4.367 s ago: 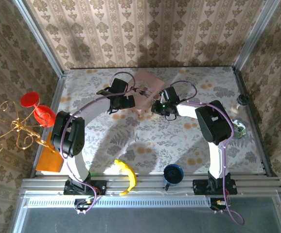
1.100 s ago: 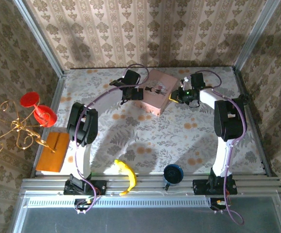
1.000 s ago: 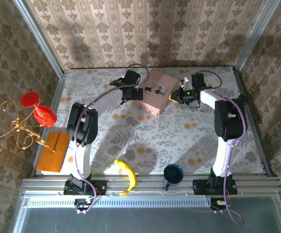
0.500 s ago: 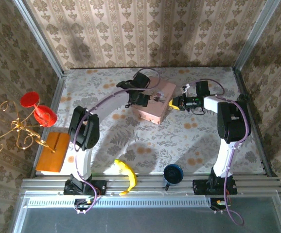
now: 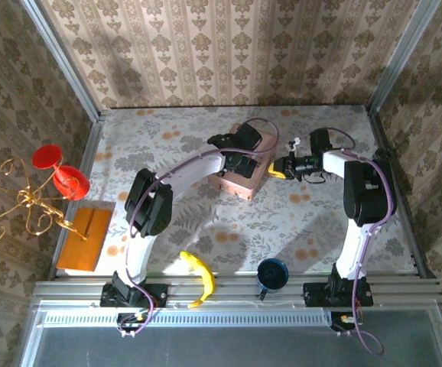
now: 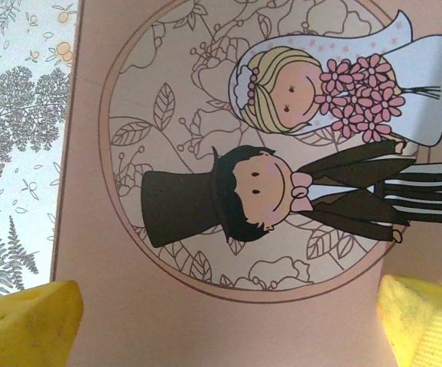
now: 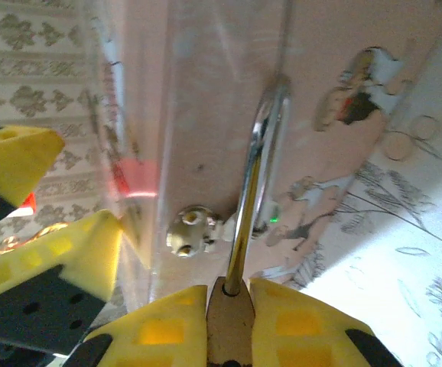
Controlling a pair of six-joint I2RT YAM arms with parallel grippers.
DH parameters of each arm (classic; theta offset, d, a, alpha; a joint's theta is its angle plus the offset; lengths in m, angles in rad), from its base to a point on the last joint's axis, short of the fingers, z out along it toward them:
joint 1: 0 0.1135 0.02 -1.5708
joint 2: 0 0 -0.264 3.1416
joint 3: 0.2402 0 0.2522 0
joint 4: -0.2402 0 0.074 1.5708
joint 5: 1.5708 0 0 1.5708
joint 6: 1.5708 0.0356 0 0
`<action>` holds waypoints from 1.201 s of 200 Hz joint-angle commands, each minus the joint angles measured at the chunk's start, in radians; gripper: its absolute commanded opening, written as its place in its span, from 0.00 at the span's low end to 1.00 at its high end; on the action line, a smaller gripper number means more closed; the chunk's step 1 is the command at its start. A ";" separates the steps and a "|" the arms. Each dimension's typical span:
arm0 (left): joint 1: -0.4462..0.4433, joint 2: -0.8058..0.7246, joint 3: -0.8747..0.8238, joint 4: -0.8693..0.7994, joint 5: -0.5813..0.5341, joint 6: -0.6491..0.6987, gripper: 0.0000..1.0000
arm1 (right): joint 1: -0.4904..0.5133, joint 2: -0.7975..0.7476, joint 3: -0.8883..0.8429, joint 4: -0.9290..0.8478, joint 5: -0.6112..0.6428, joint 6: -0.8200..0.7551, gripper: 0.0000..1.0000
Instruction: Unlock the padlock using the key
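Right wrist view: the right fingers (image 7: 160,330) look clenched on the brass padlock (image 7: 229,327) at bottom centre. Its silver shackle (image 7: 256,176) runs straight up along the pink box (image 7: 198,92). The left fingers (image 6: 30,321) hang released above the box's lid.

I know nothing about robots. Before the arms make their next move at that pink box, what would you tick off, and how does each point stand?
1. Right hand holding its tool: ok, shut on a thin metal piece.
2. That piece is the key: cannot tell, it is seen edge-on.
3. Padlock located: cannot tell; a small pale knob sits on the side of the pink box, beside the piece.
4. Right hand at the box: ok, close against its side.
5. Left hand bracing the box: not ok, open above the picture lid, gripping nothing.
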 commanded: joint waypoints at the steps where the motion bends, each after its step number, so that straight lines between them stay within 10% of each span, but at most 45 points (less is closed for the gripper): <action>1: 0.026 0.025 -0.041 -0.048 -0.033 0.009 1.00 | -0.012 -0.028 0.031 -0.115 0.052 -0.060 0.18; 41: 0.042 0.034 -0.054 -0.048 -0.025 0.006 1.00 | -0.014 -0.041 0.010 -0.098 0.094 -0.047 0.26; 175: 0.060 0.040 -0.065 -0.053 -0.001 -0.011 1.00 | -0.019 -0.068 -0.013 0.120 0.156 0.133 0.00; 240: 0.066 0.004 -0.092 -0.037 0.004 -0.010 1.00 | -0.018 -0.143 0.020 -0.129 0.330 0.008 0.00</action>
